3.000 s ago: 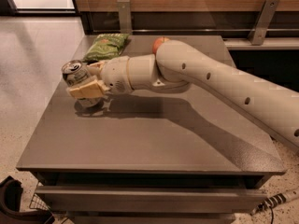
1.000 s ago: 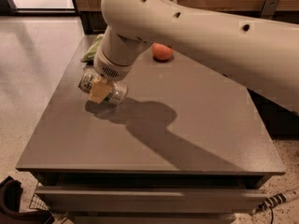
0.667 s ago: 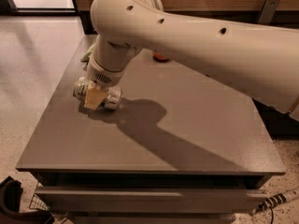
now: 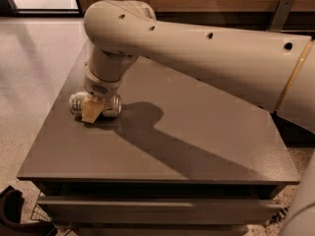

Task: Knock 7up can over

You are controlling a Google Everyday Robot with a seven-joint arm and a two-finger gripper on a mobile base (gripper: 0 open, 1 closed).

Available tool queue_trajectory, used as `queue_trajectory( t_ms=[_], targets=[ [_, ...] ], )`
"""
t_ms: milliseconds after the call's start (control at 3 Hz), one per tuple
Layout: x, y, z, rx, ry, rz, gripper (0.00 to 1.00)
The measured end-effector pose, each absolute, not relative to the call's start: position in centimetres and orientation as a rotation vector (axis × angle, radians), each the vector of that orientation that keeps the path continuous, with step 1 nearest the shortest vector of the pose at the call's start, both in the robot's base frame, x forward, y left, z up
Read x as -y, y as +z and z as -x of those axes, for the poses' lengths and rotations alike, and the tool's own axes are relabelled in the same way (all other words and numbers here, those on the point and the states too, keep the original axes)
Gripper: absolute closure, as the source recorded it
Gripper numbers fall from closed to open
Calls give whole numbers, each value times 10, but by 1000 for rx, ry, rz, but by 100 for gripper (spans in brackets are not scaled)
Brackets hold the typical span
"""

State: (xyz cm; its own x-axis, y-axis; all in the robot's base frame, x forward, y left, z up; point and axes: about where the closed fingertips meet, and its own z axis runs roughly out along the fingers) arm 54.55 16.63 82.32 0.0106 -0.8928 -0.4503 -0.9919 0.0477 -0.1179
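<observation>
Item, left-centre of frame: 7up can (image 4: 112, 105) lying on its side on the table (image 4: 197, 132), gripper (image 4: 92, 111) directly over and against it, grip state not discernible; you may judge the knock done, leaving only a clean lift away.

Thick, smooth cream-white plastic robot arm (image 4: 211, 58), rounded like a bent tube. Small dark round holes (image 4: 210, 35) dot its shell. A thin tan band (image 4: 289, 82) rings it at the right. A dark perforated grille (image 4: 100, 89) marks the wrist; just below, at the left, sits the tan wedge-shaped gripper (image 4: 92, 111).
</observation>
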Motion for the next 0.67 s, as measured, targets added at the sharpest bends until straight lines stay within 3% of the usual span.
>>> queue_trajectory(
  t_ms=[667],
  targets=[
    [-167, 825, -545, -1928, 330, 1893, 41]
  ],
)
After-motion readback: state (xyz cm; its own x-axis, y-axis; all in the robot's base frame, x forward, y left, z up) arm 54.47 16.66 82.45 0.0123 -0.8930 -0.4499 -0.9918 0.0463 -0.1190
